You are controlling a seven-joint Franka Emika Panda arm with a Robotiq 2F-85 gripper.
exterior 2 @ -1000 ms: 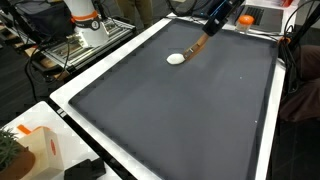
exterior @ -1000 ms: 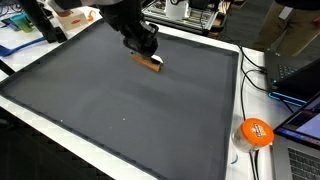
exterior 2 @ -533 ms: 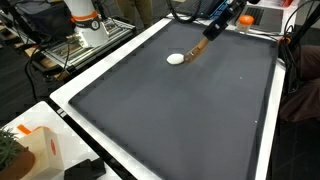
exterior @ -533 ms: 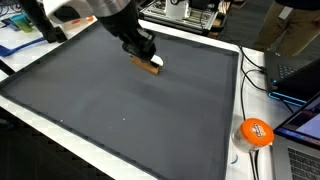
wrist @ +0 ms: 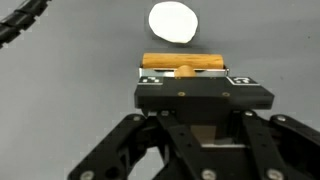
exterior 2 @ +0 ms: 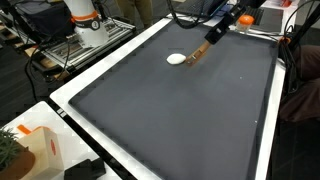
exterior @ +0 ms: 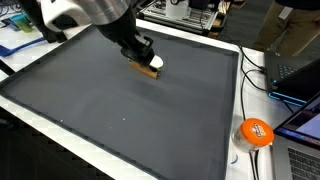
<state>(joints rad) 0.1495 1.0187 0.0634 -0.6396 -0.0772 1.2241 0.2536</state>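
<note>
Gripper (wrist: 184,70) around wooden stick (wrist: 160,62), near disc (wrist: 172,21)

White arm (exterior: 75,12); black tool (wrist: 183,72), small screws (wrist: 180,96), black cable (wrist: 25,25).

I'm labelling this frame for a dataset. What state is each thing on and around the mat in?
Robotiq gripper: shut on the stick, low over the mat.
Light brown wooden stick: held, tilted, lower end beside the disc.
White round flat disc: lying flat on the mat, not held.
Dark grey mat: spread flat.
Orange round object: resting off the mat, near the cables.
</note>
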